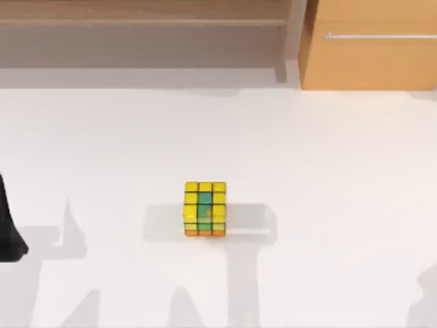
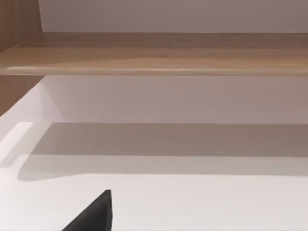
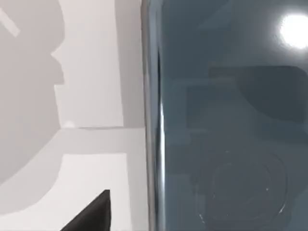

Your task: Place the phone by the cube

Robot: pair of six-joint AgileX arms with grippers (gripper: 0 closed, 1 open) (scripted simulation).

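Phone (image 3: 226,125), its glossy blue-grey face and silvery edge close up against my right wrist camera, lies right beside my right tool, whose finger (image 3: 91,214) shows as one dark tip; I cannot tell how that tool stands. Away from it, the cube (image 1: 205,209) sits mid-table (image 1: 328,157), and my left arm (image 1: 8,232) is at the left edge.

White table (image 1: 328,178), bare surface with grey shadows. Along its far edge, a low wooden shelf (image 1: 143,14) at the left, pale wall panel beneath it. Orange-brown wooden cabinet (image 1: 369,61) at far right, thin silver handle bar (image 1: 379,35) across its front.
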